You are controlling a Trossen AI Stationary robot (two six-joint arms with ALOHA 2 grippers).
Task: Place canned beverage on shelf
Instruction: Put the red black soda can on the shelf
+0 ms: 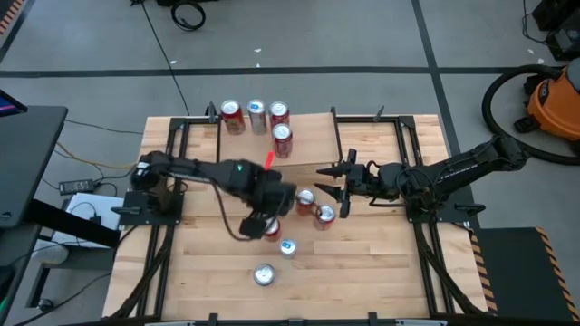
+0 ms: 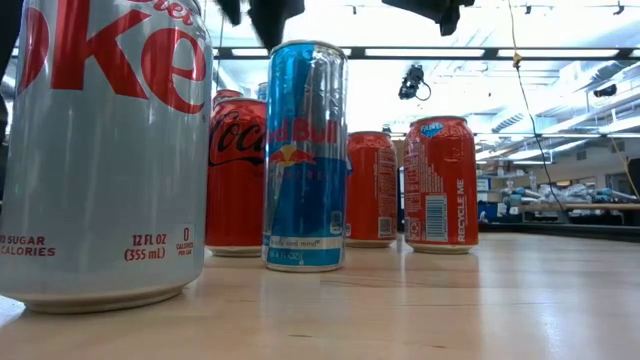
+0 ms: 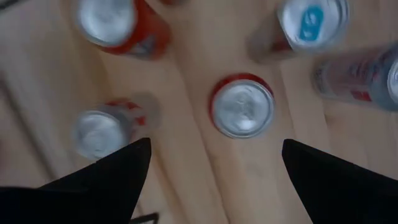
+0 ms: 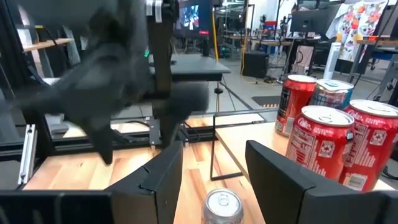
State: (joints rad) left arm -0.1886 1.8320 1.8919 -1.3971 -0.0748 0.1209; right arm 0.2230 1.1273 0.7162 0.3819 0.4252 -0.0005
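The shelf [image 1: 313,145], a light-wood board on thin black legs, stands at the table's far side and carries several cans [image 1: 257,118], which also show in the right wrist view [image 4: 326,143]. Loose cans stand upright on the tabletop. My left gripper [image 1: 258,220] is open and empty above a red can [image 3: 241,107], whose silver top lies just beyond its fingertips [image 3: 134,158]. My right gripper [image 1: 328,184] is open and empty, level, pointing toward the table's left, above another can [image 4: 222,205] near the shelf's leg [image 4: 214,149].
Other loose cans stand near the table's middle and front: two orange-red cans [image 1: 323,215], a blue-and-silver Red Bull can [image 2: 305,155], a silver Diet Coke can [image 2: 100,150] and a red Coca-Cola can [image 2: 235,170]. The two grippers are close to each other.
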